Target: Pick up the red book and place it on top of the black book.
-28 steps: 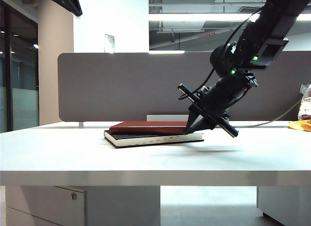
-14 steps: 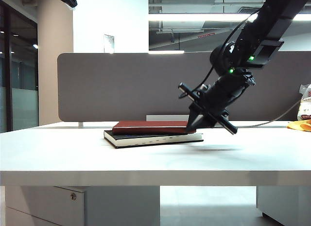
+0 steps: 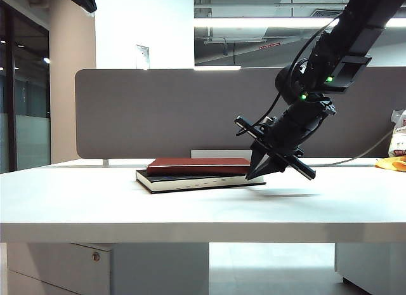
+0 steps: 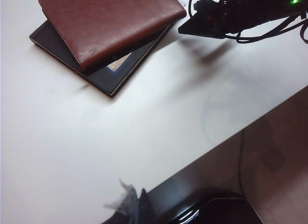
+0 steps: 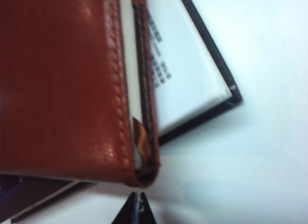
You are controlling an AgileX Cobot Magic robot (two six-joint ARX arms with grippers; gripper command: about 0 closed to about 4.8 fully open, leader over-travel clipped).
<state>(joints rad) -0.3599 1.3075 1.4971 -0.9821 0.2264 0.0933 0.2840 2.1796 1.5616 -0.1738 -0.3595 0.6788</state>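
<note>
Beside the stack: right gripper, fingers pressed together to a point with nothing between them, tip low at the red book's right end.
Gap: in the right wrist view that tip sits just off the corner of the red book; touching or apart, I cannot tell.
Red book: lies flat on the black book, slightly skewed, long axis running away from the gripper across the surface.
Left gripper: partly visible at the top edge of the exterior view, towards the left.
Nearer arm: the right.
Judgement: placement looks done; only a nudge square or a retreat remains.
</note>
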